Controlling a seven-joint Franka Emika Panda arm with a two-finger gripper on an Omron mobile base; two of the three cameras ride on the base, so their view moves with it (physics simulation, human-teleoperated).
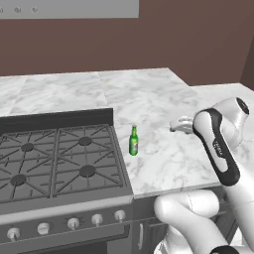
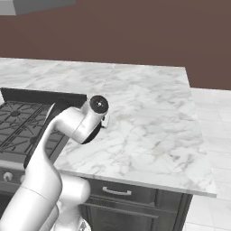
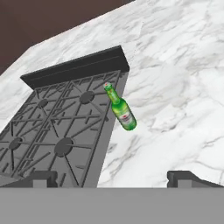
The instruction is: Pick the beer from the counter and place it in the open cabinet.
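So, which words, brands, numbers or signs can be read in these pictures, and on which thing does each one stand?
Nothing here can be read with certainty.
Beer label: a pale patch with a red mark, too small and blurred to read.
Robot arm's dark forearm cover: a small pale marking, too small to read.
Stove knobs: no legible signs.
Marble counter: veins only, no text.

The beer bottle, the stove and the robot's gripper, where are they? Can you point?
beer [image 1: 133,144]: left base view, green body.
stove [image 1: 54,163]: left base view, black grates.
gripper [image 3: 112,178]: hand view, between its open finger tips.
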